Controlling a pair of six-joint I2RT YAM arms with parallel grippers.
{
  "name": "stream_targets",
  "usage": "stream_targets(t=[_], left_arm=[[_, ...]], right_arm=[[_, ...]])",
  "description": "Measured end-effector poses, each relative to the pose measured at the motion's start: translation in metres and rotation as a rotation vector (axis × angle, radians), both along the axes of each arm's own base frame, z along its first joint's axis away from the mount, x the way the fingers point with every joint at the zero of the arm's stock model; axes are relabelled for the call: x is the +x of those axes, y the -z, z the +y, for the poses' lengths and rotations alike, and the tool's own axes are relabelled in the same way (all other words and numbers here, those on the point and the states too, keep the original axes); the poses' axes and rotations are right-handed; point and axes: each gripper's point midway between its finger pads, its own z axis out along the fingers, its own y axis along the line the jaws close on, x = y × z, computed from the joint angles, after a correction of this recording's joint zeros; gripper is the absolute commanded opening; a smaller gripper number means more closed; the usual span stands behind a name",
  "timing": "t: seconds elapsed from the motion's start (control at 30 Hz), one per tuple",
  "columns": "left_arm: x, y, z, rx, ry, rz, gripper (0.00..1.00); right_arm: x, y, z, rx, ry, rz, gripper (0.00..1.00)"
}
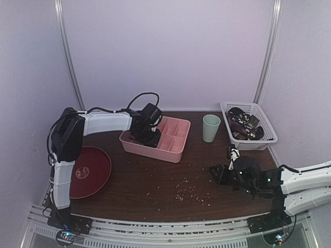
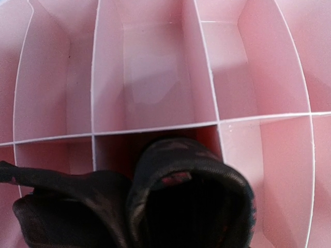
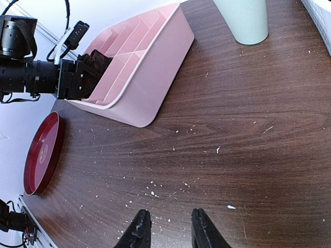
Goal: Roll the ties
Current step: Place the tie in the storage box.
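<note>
A dark rolled tie (image 2: 191, 196) with maroon flecks fills the bottom of the left wrist view and sits in a near compartment of the pink divided box (image 2: 155, 77). More dark tie fabric (image 2: 67, 206) bulges to its left. My left gripper (image 1: 146, 138) reaches down into the box's left end. The coil hides its fingers, so I cannot tell how they stand on the tie. More ties (image 1: 244, 125) lie piled in the white basket (image 1: 269, 140). My right gripper (image 3: 169, 213) hovers open over bare table at the front right, holding nothing.
A pale green cup (image 1: 211, 127) stands between the pink box (image 1: 173, 149) and the basket. A dark red round plate (image 1: 90, 171) lies at the front left. White crumbs (image 1: 186, 188) dot the brown tabletop. White walls close in the back and sides.
</note>
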Motion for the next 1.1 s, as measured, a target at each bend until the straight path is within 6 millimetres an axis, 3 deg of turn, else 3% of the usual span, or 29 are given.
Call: stream_targets(t=[0.23,0.73,1.1], left_arm=[[-0.0053,0.0014,-0.0016,0.005,0.011,0.017,0.57],[-0.0050,-0.0015,-0.0014,0.005,0.011,0.015,0.64],[-0.0035,-0.0060,-0.0007,0.011,0.009,0.009,0.64]], right_arm=[[0.0000,0.0001,-0.0001,-0.001,0.000,0.000,0.29],[-0.0007,0.0012,-0.0011,-0.011,-0.003,0.001,0.28],[-0.0012,-0.0049,-0.0020,-0.002,-0.008,-0.013,0.27]])
